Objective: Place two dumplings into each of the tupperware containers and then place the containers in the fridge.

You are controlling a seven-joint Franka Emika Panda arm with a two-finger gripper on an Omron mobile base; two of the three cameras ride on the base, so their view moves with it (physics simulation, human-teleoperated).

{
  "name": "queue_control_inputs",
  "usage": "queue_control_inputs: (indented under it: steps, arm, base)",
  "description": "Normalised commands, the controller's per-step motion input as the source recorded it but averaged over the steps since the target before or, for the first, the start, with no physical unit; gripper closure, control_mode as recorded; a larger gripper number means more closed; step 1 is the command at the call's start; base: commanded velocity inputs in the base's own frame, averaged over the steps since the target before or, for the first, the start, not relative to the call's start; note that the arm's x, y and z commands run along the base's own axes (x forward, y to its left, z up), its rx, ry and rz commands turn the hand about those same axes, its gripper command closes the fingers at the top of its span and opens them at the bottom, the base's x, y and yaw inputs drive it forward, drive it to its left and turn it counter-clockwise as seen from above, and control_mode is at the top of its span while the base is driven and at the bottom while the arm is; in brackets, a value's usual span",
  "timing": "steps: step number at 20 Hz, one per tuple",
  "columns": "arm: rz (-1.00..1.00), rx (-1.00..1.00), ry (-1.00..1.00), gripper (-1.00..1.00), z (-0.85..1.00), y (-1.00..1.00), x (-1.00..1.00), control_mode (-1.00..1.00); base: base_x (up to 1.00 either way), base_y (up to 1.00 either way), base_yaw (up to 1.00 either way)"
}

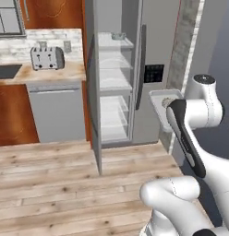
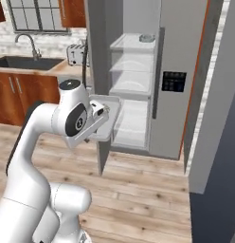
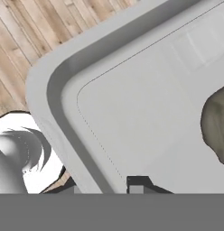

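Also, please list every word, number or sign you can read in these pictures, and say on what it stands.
No text can be read.
The dark dispenser panel on the tall grey fridge door shows faint marks, too small and blurred to read.
The small silver toaster bears no visible label.

Fridge (image 1: 117, 78) open; arm holds container (image 1: 159, 99) beside it.

Glossy white rounded arm links, dark grey joint caps, black band along the forearm, bulbous white base
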Motion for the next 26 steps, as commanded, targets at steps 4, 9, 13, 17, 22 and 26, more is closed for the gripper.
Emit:
queue_control_inputs:
  steps: [4, 9, 13, 17, 22, 26]
  arm:
    - [0.00, 0.00, 0.00, 1.00, 0.00, 0.00, 0.00, 1.00]
    - [0.00, 0.00, 0.00, 1.00, 0.00, 0.00, 0.00, 1.00]
    - [0.00, 0.00, 0.00, 1.00, 0.00, 0.00, 0.00, 1.00]
    - [0.00, 0.00, 0.00, 1.00, 0.00, 0.00, 0.00, 1.00]
    - [0.00, 0.00, 0.00, 1.00, 0.00, 0.00, 0.00, 1.00]
    - [0.00, 0.00, 0.00, 1.00, 0.00, 0.00, 0.00, 1.00]
  base:
    - [0.95, -0.68, 0.32]
    - [0.97, -0.46, 0.40]
    - [0.87, -0.53, 0.33]
    - [0.74, -0.65, 0.13]
    - [0.63, -0.23, 0.00]
    - [0.73, -0.13, 0.00]
